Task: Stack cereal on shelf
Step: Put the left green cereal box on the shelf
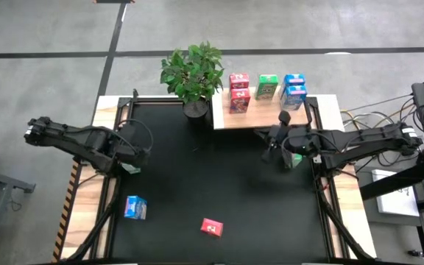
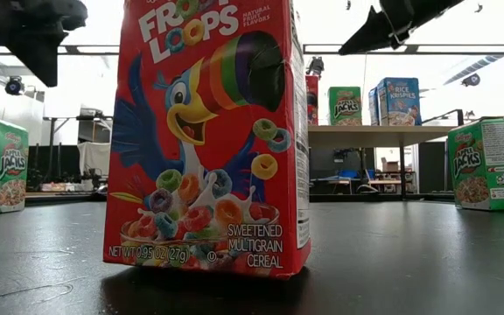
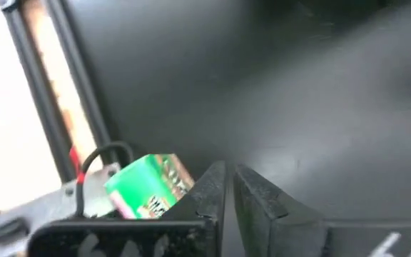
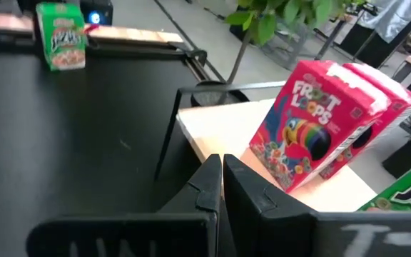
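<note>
Reaching next for the small green cardboard cereal box [image 1: 294, 159] beside it, the right gripper [image 1: 271, 153] — jaws closed, empty — should open first, as should the left gripper [image 1: 140, 154].

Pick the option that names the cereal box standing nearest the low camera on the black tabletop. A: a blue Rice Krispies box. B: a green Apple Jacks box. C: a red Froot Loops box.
C: the red Froot Loops box fills the foreground of the low view, while green boxes stand farther back at both sides.

Cereal boxes [image 1: 266, 87] on shelf [image 1: 250, 118] behind the table [image 1: 219, 177] — plant [image 1: 193, 73] left of shelf, two boxes (front) on table.
</note>
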### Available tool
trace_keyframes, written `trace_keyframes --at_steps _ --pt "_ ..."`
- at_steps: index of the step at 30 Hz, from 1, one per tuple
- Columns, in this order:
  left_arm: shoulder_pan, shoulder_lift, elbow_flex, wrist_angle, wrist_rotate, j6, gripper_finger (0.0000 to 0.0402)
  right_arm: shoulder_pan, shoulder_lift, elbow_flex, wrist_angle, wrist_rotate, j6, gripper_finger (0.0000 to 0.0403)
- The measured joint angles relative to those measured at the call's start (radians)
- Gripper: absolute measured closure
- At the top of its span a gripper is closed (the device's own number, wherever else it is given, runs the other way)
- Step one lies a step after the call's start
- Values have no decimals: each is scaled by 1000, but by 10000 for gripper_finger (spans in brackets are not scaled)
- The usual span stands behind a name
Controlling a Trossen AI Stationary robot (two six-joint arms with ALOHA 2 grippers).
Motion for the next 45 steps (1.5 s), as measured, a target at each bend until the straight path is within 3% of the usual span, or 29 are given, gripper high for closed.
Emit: trace_keyframes --at_steps 5,8,15,23,30,39,45 --pt "1 2 -7 -25 22 -73 334 0 0 -17 5 0 -42 394" --pt "1 5 -26 -25 -22 -118 291 0 -6 -18 7 0 -62 394" --pt "1 9 -173 -25 12 -287 211 0 -7 -27 0 -52 -64 394" --pt "1 44 -237 -26 75 -337 206 0 -6 -45 0 -55 -56 394" --pt "1 80 -207 69 60 -240 206 0 -2 -49 -1 -55 -31 394" --pt "1 137 -152 -25 51 -235 205 0 7 -49 -6 -56 -14 394" --pt "2 129 -152 -25 163 -305 193 0 9 -49 -8 -56 -13 394"
